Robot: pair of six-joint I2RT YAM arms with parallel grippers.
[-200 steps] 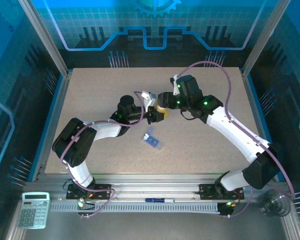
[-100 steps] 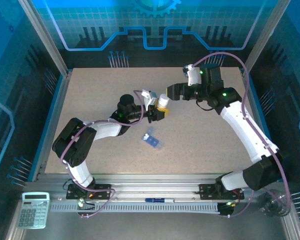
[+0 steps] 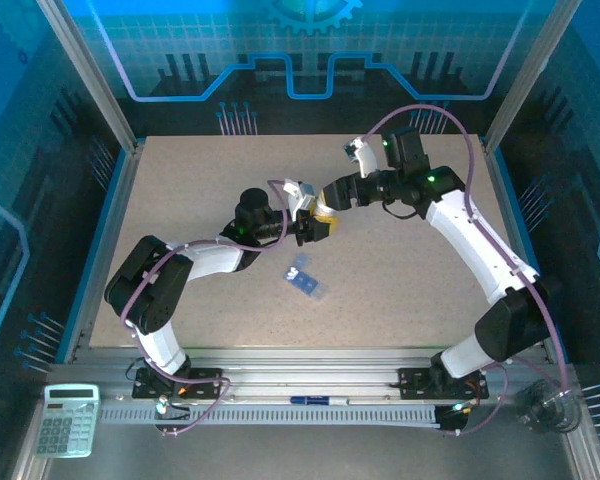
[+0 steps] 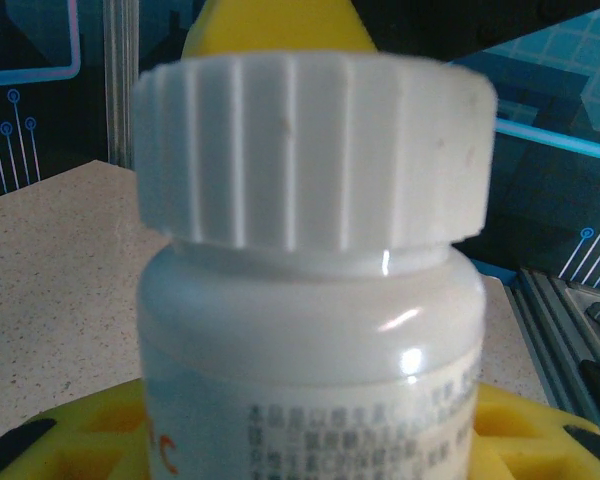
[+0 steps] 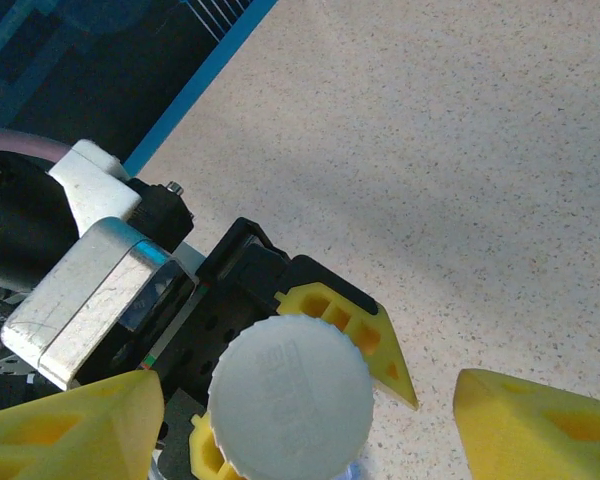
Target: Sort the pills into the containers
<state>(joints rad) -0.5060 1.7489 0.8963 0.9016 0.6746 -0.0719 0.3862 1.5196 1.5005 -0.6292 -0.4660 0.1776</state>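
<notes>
Left end effector (image 3: 315, 228): clamped on bottle (image 4: 310, 330)
Right end effector (image 5: 305, 425): apart, straddling cap (image 5: 290, 390)
Pill box (image 3: 305, 281): on table (image 3: 180, 180), nearer
Progress: looks early; cap on, some pills already in box

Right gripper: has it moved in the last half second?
Yes. The right gripper has swung left, away from the table's right edge, back over the white-capped bottle held in the left gripper.
</notes>
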